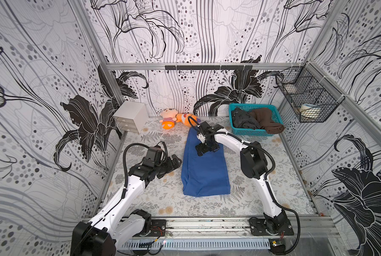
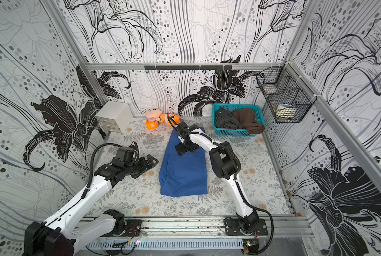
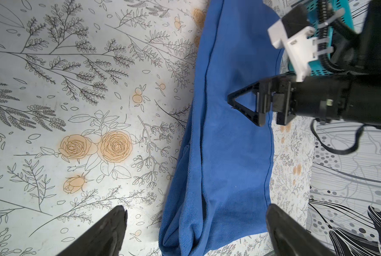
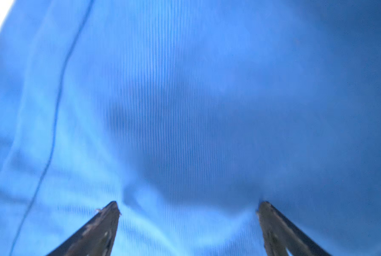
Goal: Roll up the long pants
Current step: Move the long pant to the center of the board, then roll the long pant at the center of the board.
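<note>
Walls on three sides carry black-and-white lily wallpaper on aluminium framing. The tabletop (image 1: 262, 199) has a pale botanical print with orange roses. Count: two arms, one long pants (image 1: 204, 170), one plush doll (image 1: 169, 118), one orange plush toy (image 1: 185, 118), one white drawer unit (image 1: 131, 116), one teal basket (image 1: 231, 110) holding two items, a dark grey garment (image 1: 242, 120) and a brown garment (image 1: 267, 120). Also one black wire basket (image 1: 307, 99) on the right wall and one black hook rail (image 1: 208, 67) on the back wall. The long pants lie mid-table, folded lengthwise into a single flat strip and not yet rolled. The wide end is toward the front, the narrow end back near the two plush toys. The right gripper (image 1: 204, 150) points down over the far half of the strip, jaws spread wide. In the right wrist view both fingertips (image 4: 112, 210) touch the cloth and nothing is pinched. The left gripper (image 1: 174, 163) sits just beside the pants' left edge, jaws wide and empty.
</note>
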Controlling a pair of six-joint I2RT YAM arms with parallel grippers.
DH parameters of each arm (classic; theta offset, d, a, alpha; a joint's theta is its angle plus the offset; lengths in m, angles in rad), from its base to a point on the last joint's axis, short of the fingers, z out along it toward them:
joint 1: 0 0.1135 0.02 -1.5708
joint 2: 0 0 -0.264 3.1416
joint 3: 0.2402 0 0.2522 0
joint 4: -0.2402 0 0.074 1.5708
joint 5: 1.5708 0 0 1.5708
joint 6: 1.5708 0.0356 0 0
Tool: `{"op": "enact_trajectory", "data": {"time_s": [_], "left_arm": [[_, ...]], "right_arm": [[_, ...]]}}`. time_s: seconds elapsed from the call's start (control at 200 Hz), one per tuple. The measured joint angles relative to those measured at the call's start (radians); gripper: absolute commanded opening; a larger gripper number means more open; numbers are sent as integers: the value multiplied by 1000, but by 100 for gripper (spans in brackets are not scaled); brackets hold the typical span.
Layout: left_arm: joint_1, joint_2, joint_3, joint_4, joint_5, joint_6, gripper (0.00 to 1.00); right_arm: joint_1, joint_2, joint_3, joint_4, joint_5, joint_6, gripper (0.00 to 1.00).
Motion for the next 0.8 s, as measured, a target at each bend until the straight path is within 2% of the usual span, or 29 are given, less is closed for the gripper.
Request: {"op": "enact_trajectory", "data": {"time_s": [0.235,0.426,0.521,0.646,0.801], "left_arm": [[-3,47,-49,-3,-6,22,99],[-55,46,-26,-71,-107,67,99],[-65,62,3,-87,-146,92,99],[-56,138,54,-90,-174,128,99],[21,260,113,-57,-125,174,99]], "right_arm": [[3,-411,-380,212,11,-50,99],[55,-704,-706,314,65,-113,99],[155,-774,-818,328,137,-127,99],[364,-817,-921,348,238,-129,100],[557,-817,-991,359,353,-135,100]]}}
